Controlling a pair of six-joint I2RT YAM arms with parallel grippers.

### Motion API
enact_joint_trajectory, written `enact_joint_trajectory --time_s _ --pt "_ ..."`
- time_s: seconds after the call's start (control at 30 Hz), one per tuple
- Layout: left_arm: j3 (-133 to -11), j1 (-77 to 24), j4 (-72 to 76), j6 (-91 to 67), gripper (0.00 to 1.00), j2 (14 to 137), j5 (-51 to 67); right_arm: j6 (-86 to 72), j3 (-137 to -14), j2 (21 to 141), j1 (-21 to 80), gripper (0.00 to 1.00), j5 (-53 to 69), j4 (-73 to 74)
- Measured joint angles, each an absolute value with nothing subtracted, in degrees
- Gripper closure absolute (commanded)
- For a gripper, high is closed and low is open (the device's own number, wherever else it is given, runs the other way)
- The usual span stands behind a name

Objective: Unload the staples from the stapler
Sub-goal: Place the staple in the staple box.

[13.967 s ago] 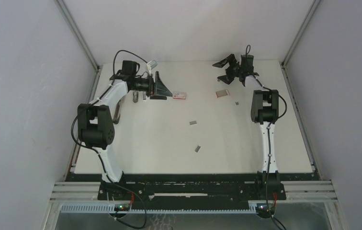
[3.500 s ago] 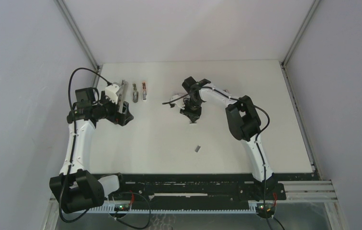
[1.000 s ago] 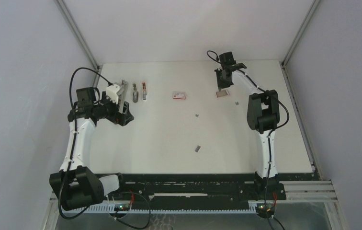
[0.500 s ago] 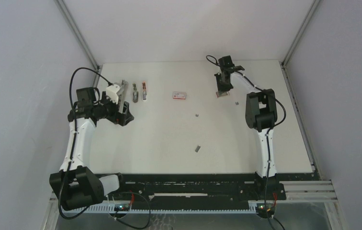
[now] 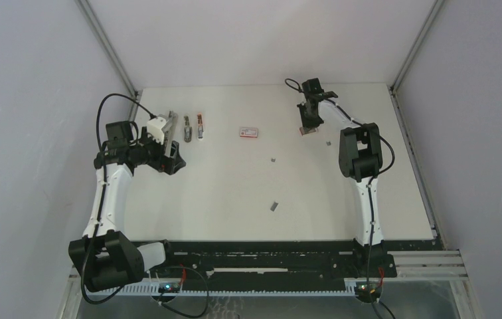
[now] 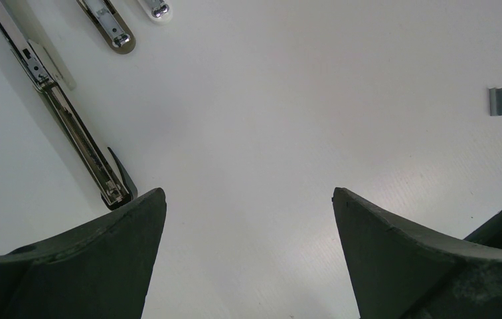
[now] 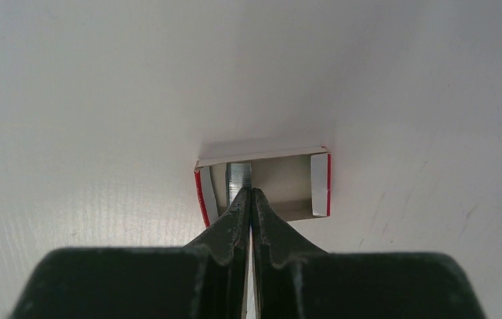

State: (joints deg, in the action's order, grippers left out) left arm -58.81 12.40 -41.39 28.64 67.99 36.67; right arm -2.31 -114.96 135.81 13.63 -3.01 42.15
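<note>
3 grey staple bits (image 5: 274, 206) lie loose on the table (image 5: 235, 226), 1 strip (image 7: 238, 176) sits in the open box (image 7: 319, 185), and the stapler (image 5: 170, 121) is splayed open far left.

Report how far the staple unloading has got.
Done: the stapler lies opened out on the table, and one staple strip is in the open box tray. In hand: the right gripper, shut, has its tips at that strip; whether it pinches it is unclear. The left gripper is open and empty. Left: loose staples lie mid-table.
</note>
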Motion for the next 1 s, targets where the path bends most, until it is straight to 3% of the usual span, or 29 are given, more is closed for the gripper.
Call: enact_joint_trajectory --time_s 1.0 --pt "-58.81 12.40 -41.41 28.67 0.00 67.99 36.69 -0.84 -115.35 135.83 15.46 0.95 -3.53 43.09"
